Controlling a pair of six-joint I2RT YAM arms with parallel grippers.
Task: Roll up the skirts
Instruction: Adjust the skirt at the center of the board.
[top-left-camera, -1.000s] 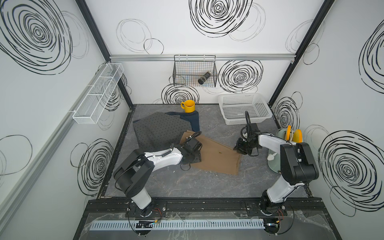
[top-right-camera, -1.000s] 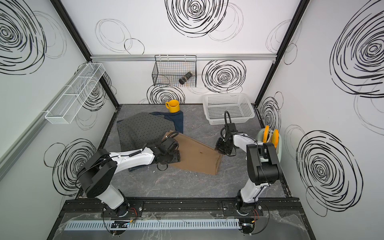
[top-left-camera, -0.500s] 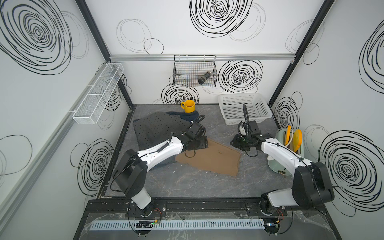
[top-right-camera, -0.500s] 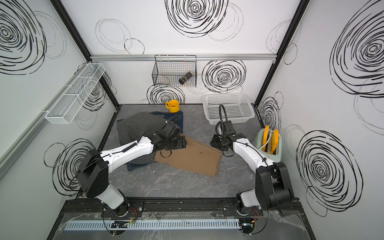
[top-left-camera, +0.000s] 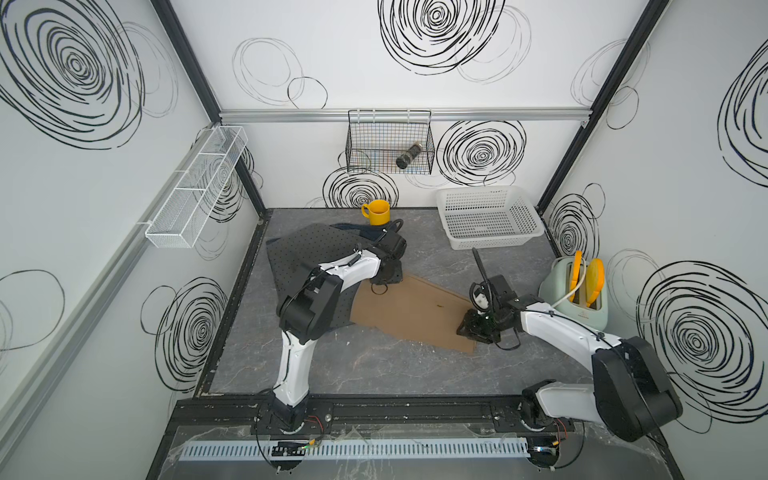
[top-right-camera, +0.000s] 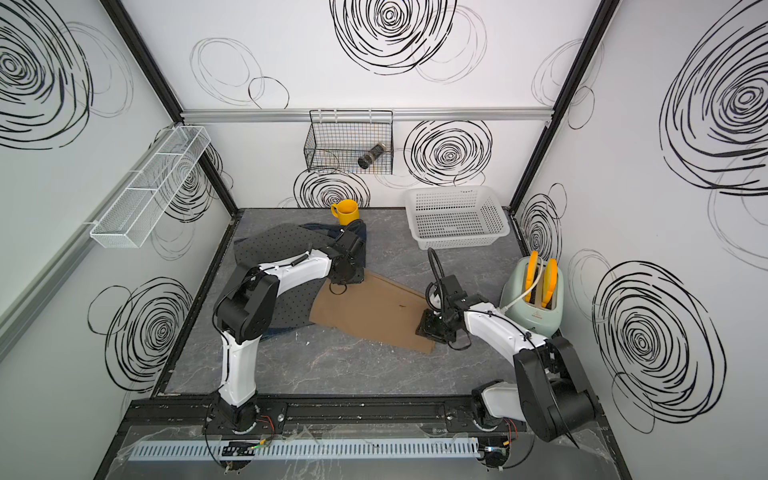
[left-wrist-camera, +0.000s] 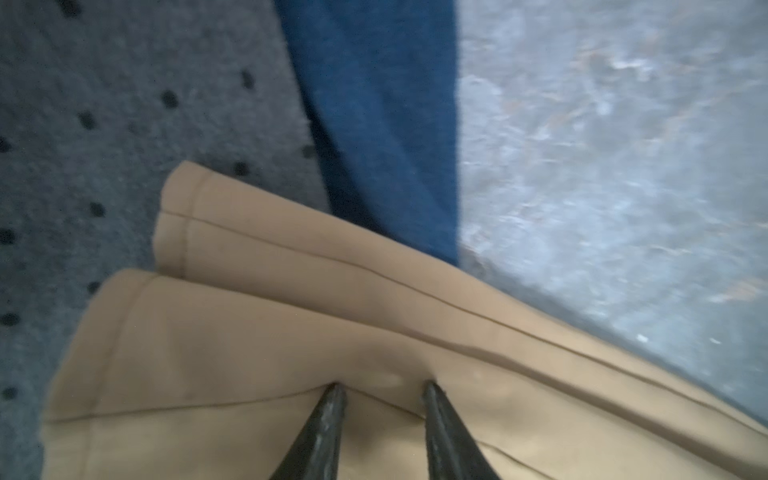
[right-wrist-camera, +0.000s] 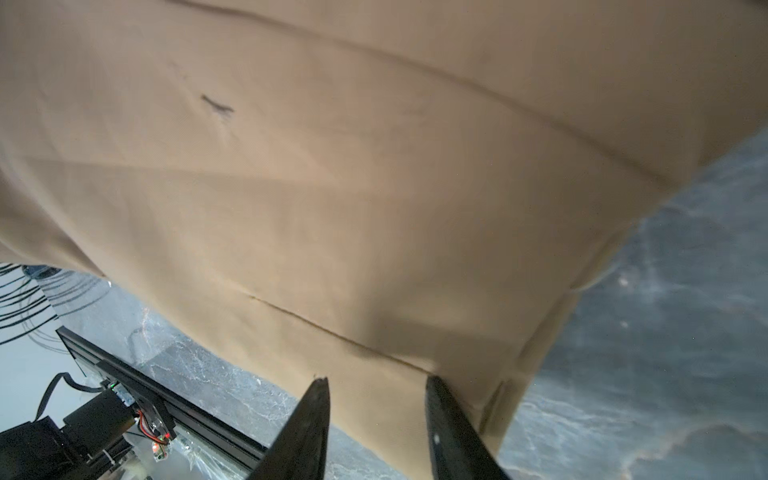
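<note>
The tan skirt (top-left-camera: 415, 311) (top-right-camera: 374, 316) lies flat mid-table, its left end overlapping the dotted grey skirt (top-left-camera: 307, 249) (top-right-camera: 270, 245). The denim skirt (top-right-camera: 361, 241) (left-wrist-camera: 382, 124) peeks out from under the grey one. My left gripper (top-left-camera: 384, 282) (left-wrist-camera: 384, 388) points down on the tan skirt's far left corner. Its tips press into the cloth (left-wrist-camera: 291, 332), still apart, with a small pucker between them. My right gripper (top-left-camera: 471, 332) (right-wrist-camera: 376, 380) is low over the tan skirt's near right corner, jaws apart, the cloth (right-wrist-camera: 374, 208) showing between them.
A yellow mug (top-left-camera: 377, 212) stands at the back beside the skirts. A white plastic basket (top-left-camera: 494, 243) sits back right, and a pale green toaster (top-left-camera: 577, 299) stands close behind my right arm. A black wire basket (top-left-camera: 388, 141) hangs on the back wall.
The folded-over flap of the tan skirt now lies flat. My left gripper moved to its far left corner and narrowed its jaws. My right gripper came nearer, to the near right corner.
</note>
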